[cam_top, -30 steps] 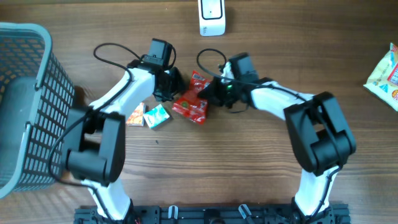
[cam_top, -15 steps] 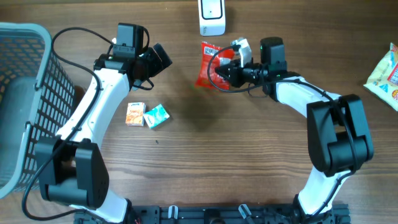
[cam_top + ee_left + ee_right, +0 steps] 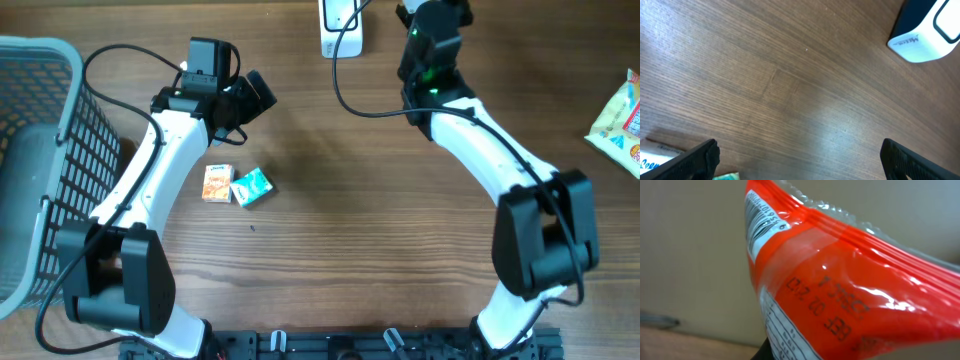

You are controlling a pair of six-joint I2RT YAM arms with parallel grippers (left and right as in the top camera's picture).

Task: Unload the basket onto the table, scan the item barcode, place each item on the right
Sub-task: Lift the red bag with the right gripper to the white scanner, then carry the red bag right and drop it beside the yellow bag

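Two arms reach over our table; our left gripper [image 3: 258,94] hangs with its jaws wide apart, gripping nothing; our right gripper [image 3: 425,12], at the far edge near the white scanner [image 3: 340,28], is clamped on the red packet [image 3: 840,295]; its barcode [image 3: 759,222] shows in the right wrist view.

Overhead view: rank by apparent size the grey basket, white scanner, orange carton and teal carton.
Grey mesh plastic basket
White box-shaped scanner, cut off by frame edge
Small orange carton and small teal carton: look alike
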